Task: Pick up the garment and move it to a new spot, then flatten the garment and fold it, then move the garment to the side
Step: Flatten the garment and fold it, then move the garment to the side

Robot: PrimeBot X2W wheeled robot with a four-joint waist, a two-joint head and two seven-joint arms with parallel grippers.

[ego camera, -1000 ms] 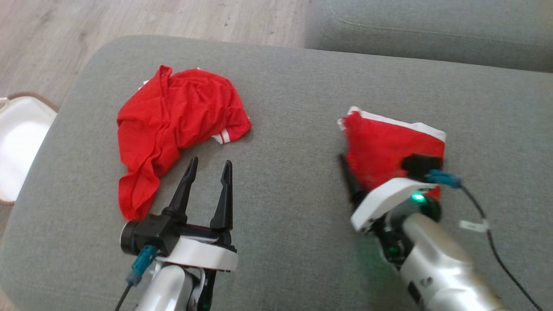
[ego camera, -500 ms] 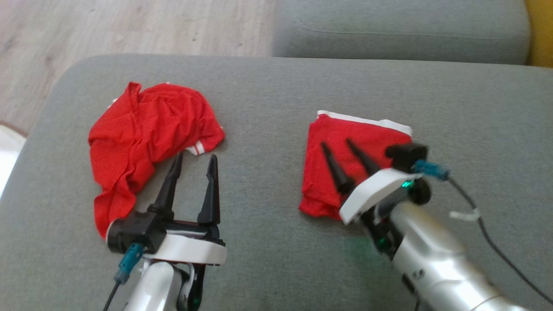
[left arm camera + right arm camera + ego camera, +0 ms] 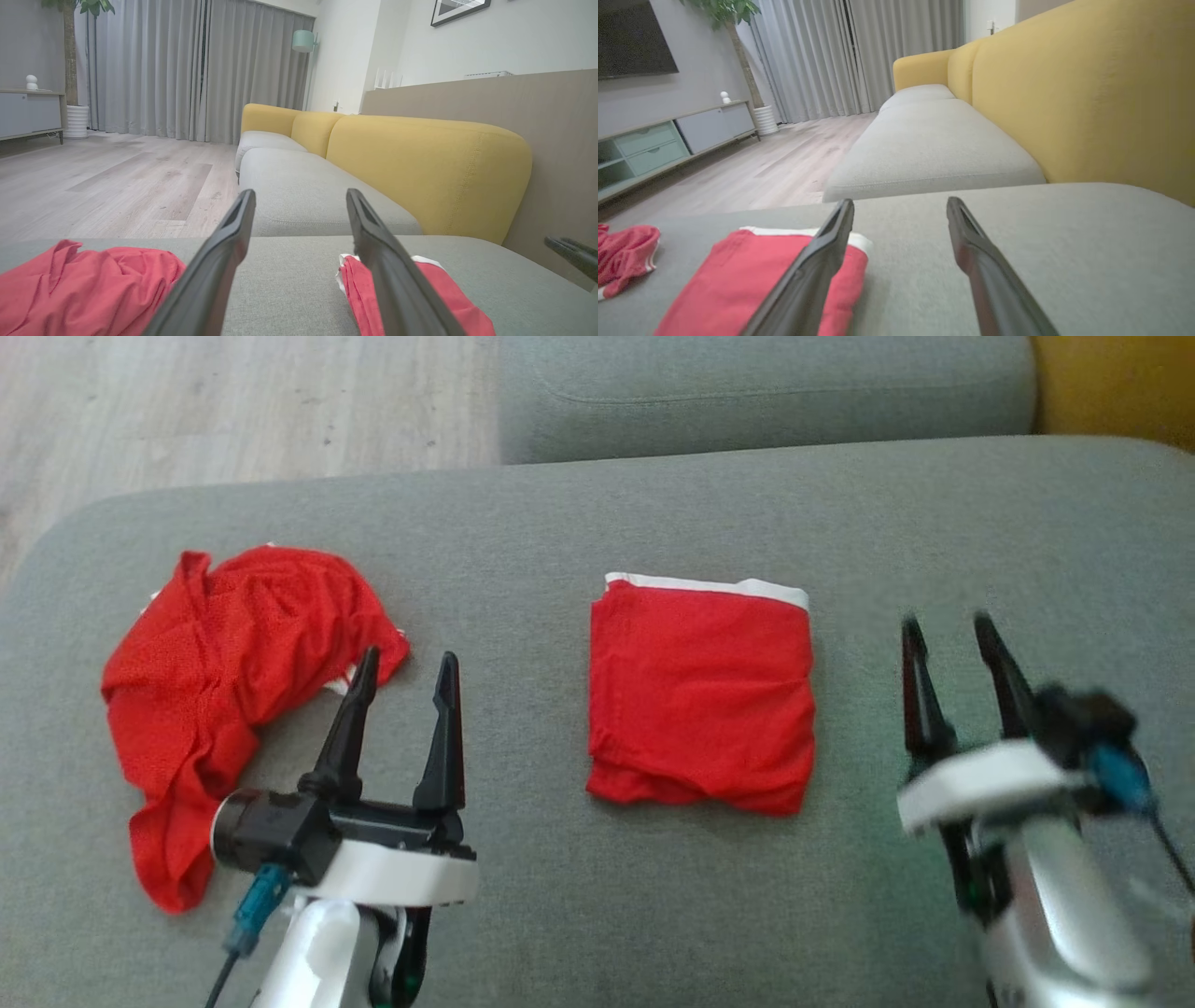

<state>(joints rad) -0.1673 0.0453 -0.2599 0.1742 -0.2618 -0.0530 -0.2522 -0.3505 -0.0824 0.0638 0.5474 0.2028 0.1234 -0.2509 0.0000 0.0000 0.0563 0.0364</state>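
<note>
The folded red fabric garment with white waistband (image 3: 700,695) is laid flat on the grey sofa cushion (image 3: 597,513) between the left pincer (image 3: 406,658) and right pincer (image 3: 945,621), both spread wide and empty. Judged light, soft and limp, it is best pinched at its thick near fold.

The folded garment (image 3: 700,700) is plain red with a white band. The crumpled garment (image 3: 224,653) is red with white-striped trim. The sofa seat (image 3: 560,541) is grey, its backrest (image 3: 420,158) yellow.
</note>
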